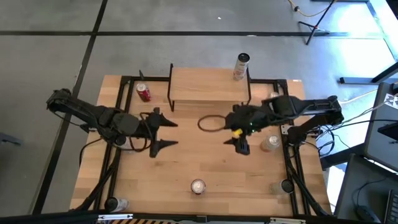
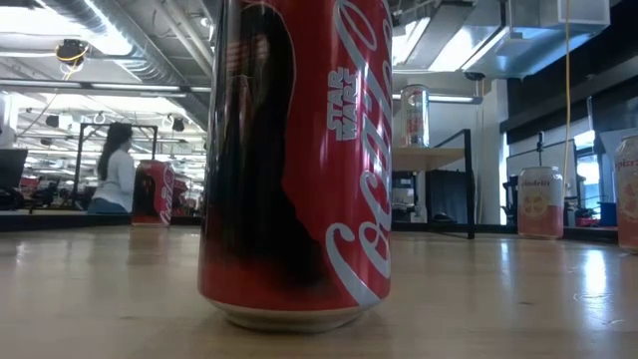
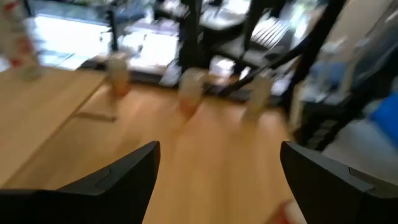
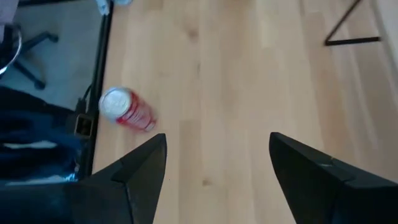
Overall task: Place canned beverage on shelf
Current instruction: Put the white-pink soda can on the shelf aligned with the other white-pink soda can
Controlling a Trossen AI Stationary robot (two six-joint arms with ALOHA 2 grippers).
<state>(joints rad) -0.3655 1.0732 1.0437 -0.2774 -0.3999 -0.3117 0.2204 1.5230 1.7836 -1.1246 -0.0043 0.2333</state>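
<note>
A large open lab or workshop: grey concrete floor (image 1: 186, 15) marked with seams, exposed silver ducts (image 2: 110, 45) and strip lights overhead, tripod stands (image 1: 314, 25), cables, and a person (image 2: 113, 170) seated at distant desks beyond a light-wood test table (image 1: 205, 162) edged with black rails.

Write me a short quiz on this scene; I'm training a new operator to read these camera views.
1. True or false: a silver can already stands on the shelf.
2. The left gripper and right gripper each hold: A a can, B nothing, C a cable.
3. Fill in: the red can left of the shelf stands on the ____.

Key: 1 true; 2 B, both are open and empty; 3 table.
</note>
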